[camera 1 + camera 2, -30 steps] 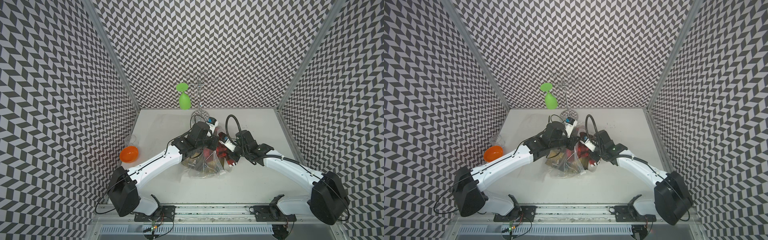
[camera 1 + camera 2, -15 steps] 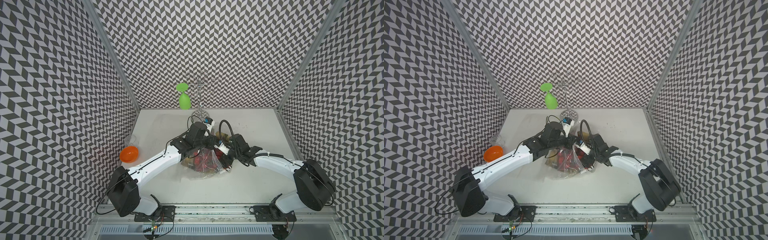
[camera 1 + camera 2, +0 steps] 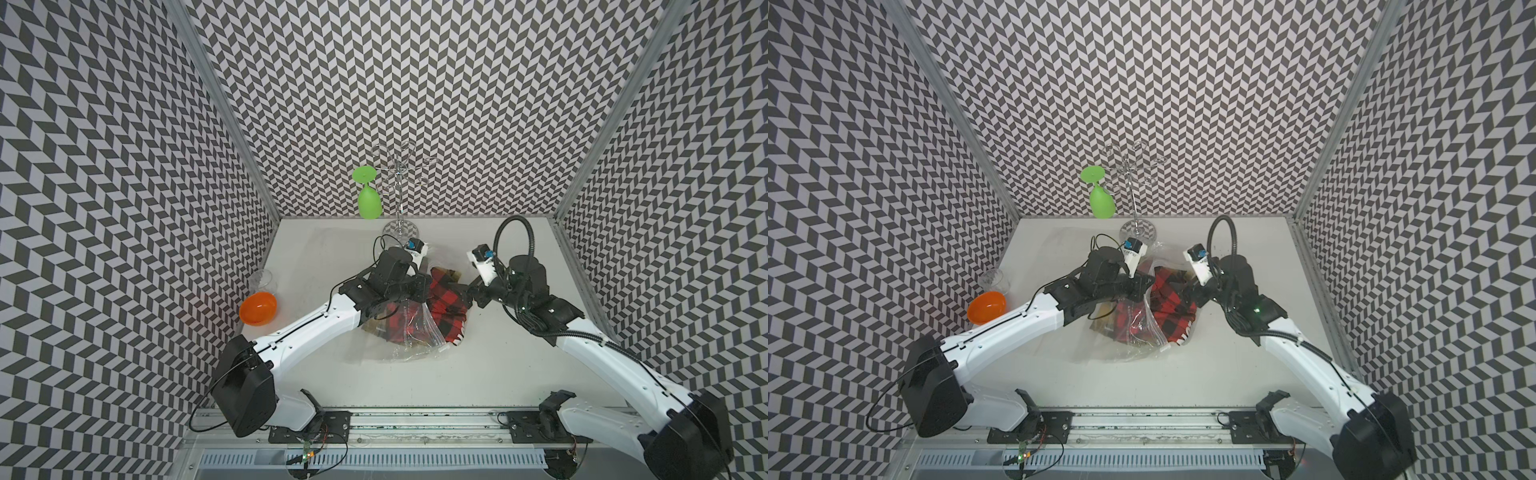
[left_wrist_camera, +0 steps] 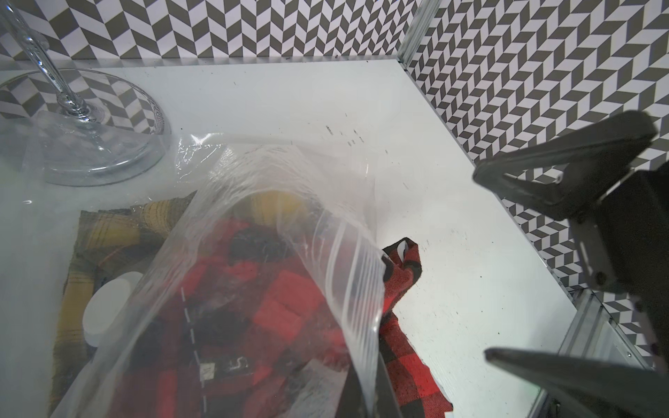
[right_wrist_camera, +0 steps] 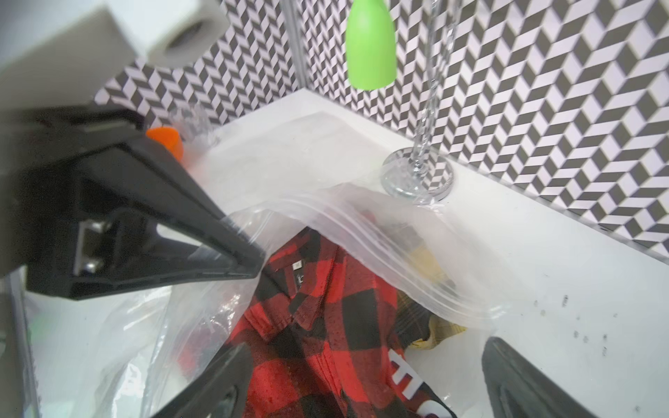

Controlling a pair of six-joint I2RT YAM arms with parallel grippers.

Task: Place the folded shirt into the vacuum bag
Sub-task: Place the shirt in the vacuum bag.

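Note:
The vacuum bag [image 3: 409, 349] [image 3: 1129, 349] lies crinkled mid-table, its round white valve cap [image 4: 108, 311] showing through the plastic. The red-and-black plaid shirt [image 3: 446, 305] [image 3: 1173, 299] sits partly inside, and its right part sticks out of the mouth. My left gripper [image 3: 419, 286] [image 4: 373, 401] is shut on the bag's zip strip [image 5: 380, 246] and holds the upper lip raised. My right gripper [image 3: 469, 297] [image 5: 365, 347] stands open at the shirt's right edge, a finger on either side of the cloth [image 5: 325, 325], with nothing gripped. A yellow-olive plaid cloth [image 4: 108, 231] also lies in the bag.
A wire glass rack [image 3: 399, 228] stands at the back, just behind the bag, with a green wine glass [image 3: 368, 199] hanging on it. An orange bowl [image 3: 257, 307] and a clear cup [image 3: 264, 280] sit by the left wall. Patterned walls close three sides.
My right gripper has opened, and its arm, after pushing left into the bag's mouth, has risen. The left gripper keeps its hold on the bag's edge.

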